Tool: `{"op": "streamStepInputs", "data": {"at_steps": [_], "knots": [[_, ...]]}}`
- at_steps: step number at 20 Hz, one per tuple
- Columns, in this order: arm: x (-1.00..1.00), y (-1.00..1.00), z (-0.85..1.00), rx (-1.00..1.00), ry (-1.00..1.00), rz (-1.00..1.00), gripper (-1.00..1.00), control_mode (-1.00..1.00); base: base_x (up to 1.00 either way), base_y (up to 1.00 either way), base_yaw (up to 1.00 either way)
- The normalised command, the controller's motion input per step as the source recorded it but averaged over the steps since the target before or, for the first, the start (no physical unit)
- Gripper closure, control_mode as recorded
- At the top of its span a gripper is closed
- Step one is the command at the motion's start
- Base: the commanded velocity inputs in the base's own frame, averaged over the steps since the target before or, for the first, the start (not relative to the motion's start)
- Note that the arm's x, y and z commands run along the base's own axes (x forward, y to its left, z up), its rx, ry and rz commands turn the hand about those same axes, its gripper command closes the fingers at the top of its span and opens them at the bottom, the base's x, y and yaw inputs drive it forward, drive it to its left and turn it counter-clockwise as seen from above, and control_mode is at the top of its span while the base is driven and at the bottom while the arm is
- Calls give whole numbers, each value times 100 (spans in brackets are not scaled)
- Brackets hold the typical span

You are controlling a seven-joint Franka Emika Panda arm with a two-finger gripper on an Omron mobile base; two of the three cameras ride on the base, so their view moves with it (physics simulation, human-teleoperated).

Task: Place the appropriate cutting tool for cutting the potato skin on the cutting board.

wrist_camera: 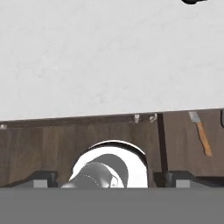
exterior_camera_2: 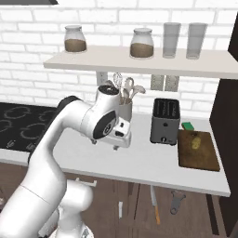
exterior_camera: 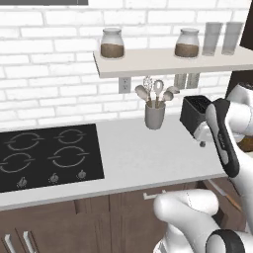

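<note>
With nothing between its fingers (wrist_camera: 175, 178), set wide, the gripper (exterior_camera_2: 122, 141) may wrongly take the knife (exterior_camera_2: 155, 204), lower middle, instead of the peeler (exterior_camera_2: 176, 201) beside it.

The robot arm (exterior_camera_2: 56, 153) is made of smooth, glossy white rounded shells joined by dark grey to black bands at each joint. A long black strip runs along one forearm link. Its gripper (exterior_camera_2: 116, 142) is a small white block with dark fittings at 6 o'clock beneath the rounded wrist.
</note>
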Motion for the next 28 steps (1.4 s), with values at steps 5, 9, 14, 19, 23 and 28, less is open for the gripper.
{"op": "streamStepInputs", "data": {"at_steps": [5,9,14,19,23,28], "knots": [[-21,-100,-79,7,17,-3,-100,-100,0,0,0],[-11,-100,-80,0,21,-2,-100,-100,0,0,0],[-17,-97,-63,1,18,-8,-100,-100,0,0,0],[0,-62,-55,0,5,-3,-100,-100,0,0,0],[0,-48,-64,0,0,2,-100,-100,0,0,0],[0,-24,-64,0,9,8,-100,-100,0,0,0]]}}
